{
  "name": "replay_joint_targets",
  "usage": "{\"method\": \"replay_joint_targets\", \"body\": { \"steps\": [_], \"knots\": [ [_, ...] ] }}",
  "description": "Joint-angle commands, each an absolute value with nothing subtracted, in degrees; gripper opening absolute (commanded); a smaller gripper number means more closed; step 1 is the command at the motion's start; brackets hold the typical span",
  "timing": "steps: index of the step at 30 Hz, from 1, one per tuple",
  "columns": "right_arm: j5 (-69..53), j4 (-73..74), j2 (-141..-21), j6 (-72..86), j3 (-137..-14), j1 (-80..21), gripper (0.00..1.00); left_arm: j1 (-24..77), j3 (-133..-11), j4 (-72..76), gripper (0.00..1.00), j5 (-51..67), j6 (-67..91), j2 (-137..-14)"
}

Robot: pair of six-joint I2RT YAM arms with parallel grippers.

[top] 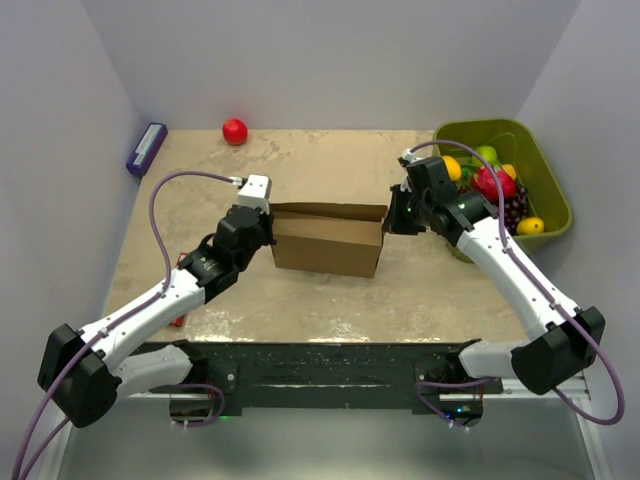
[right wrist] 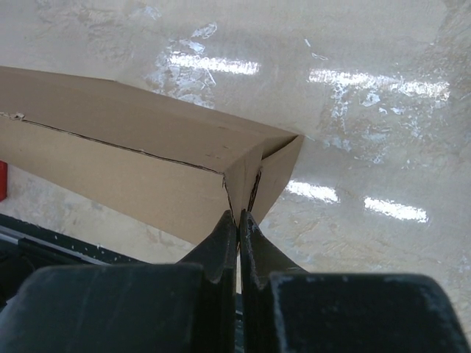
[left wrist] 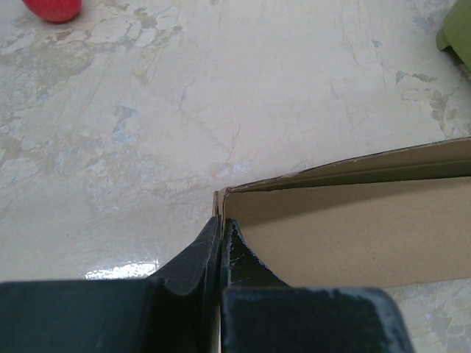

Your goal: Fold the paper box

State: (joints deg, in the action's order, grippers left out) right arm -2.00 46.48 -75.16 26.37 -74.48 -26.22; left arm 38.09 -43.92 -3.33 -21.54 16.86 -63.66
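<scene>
In your left wrist view the plain brown cardboard box (left wrist: pixel 353 228) runs off the right edge, the top edge cuts the round red ball (left wrist: pixel 51 7), and the green plastic bin (left wrist: pixel 460 33) shows only a corner. From above, what may be a small red block (top: pixel 178 321) lies mostly hidden under the left arm (top: pixel 140 310).

The paper box (top: pixel 325 245) is matt brown cardboard; the table (top: pixel 330 160) glossy, stone-patterned; the bin (top: pixel 550 175) smooth green plastic.
</scene>
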Motion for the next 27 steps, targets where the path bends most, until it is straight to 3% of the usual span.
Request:
{"method": "replay_joint_targets", "body": {
  "steps": [1, 13, 25, 26, 27],
  "knots": [
    [-2.0, 43.2, -73.0, 28.3, -72.3, -26.5, 0.00, 39.4, -41.3, -16.3, 0.00, -17.3, 16.2, -66.8],
    [8.5, 47.3, -73.3, 30.8, -68.6, -34.4, 0.00, 39.4, -41.3, -16.3, 0.00, -17.2, 16.3, -66.9],
    [11.4, 48.0, -73.0, 34.4, -66.2, -38.4, 0.00, 39.4, -41.7, -17.0, 0.00, -18.2, 16.2, -66.5],
    [11.9, 49.2, -72.1, 34.5, -66.9, -38.5, 0.02, 39.4, -41.8, -17.1, 0.00, -18.2, 16.1, -66.5],
    [12.0, 49.6, -71.5, 34.5, -68.5, -38.4, 0.13, 39.4, -41.9, -17.1, 0.00, -18.3, 16.1, -66.4]
  ]
}}
